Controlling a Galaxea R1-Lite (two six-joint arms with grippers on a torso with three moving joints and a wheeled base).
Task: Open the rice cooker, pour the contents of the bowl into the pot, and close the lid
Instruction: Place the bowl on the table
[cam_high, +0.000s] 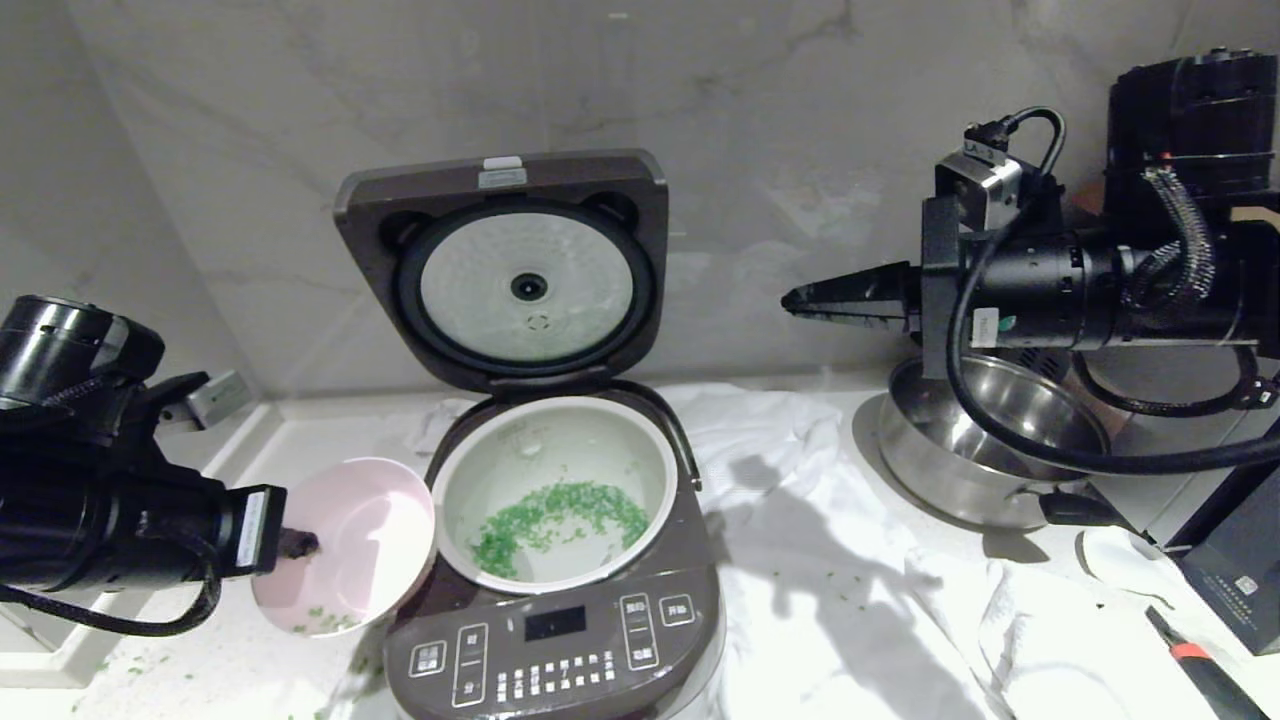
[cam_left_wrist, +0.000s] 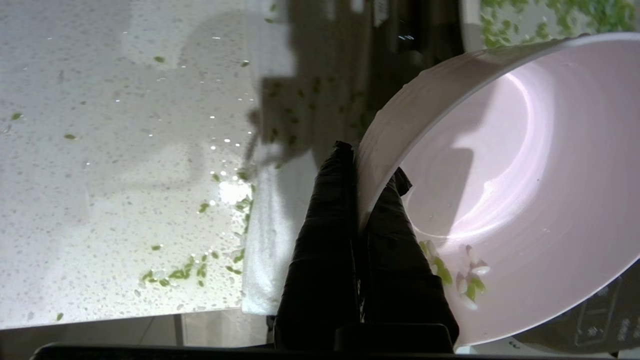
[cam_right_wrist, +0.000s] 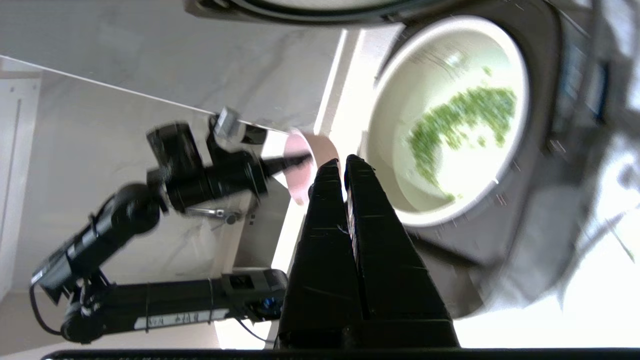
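Head view: the rice cooker (cam_high: 555, 610) stood on the counter (cam_high: 820, 620), lid (cam_high: 505, 265) raised, green grains (cam_high: 560, 520) in its pot (cam_high: 555, 490). Left of the cooker, my left gripper (cam_high: 298, 543) held the tilted bowl (cam_high: 350, 545). Right of the cooker, my right gripper (cam_high: 800, 298) hovered above a steel saucepan (cam_high: 960, 450).

Left wrist view: my jaws pinched the bowl's rim.

Right wrist view: my jaws were closed, empty, near the cooker.

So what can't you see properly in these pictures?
- Head view: the rice cooker's button labels are too small to read.
- Head view: the steel pan's inside is partly hidden by the right arm's cable.
- Left wrist view: the bowl's far side is cut off by the picture's edge.
- Right wrist view: the bowl is partly hidden behind the right gripper.
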